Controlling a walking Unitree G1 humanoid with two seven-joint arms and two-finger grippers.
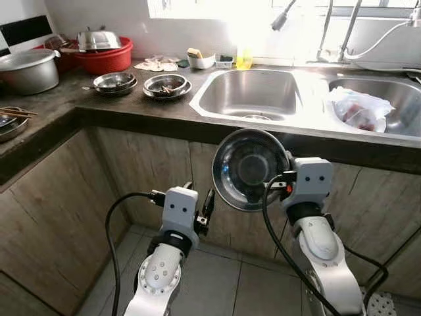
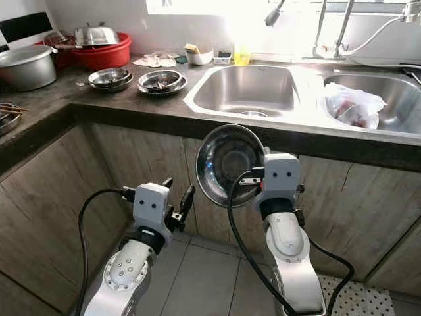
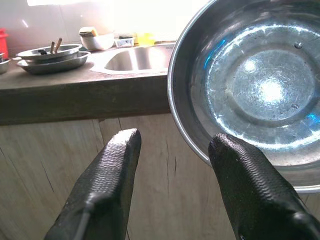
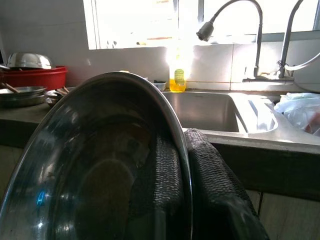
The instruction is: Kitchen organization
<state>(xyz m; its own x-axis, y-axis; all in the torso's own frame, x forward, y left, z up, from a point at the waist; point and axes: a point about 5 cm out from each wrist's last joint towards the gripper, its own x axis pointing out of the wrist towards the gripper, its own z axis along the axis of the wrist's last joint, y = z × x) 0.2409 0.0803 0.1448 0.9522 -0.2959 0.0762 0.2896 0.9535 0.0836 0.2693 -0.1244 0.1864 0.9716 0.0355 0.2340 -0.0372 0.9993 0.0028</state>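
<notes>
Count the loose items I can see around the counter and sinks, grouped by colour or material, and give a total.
Round shiny steel bowl held by the right gripper: 1
Stacks of shallow steel dishes on the dark counter: 3
Large grey metal pot: 1
Red plastic basin: 1
Yellow bottle: 1
White plastic bag in the sink: 1
Total of these: 8, with a few more items in view

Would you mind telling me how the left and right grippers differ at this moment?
The right gripper is shut on the rim of the steel bowl, holding it on edge before the cabinet; the left gripper is open and holds nothing. The right gripper sits higher, near the counter edge; the left hangs lower. Both have black fingers.
</notes>
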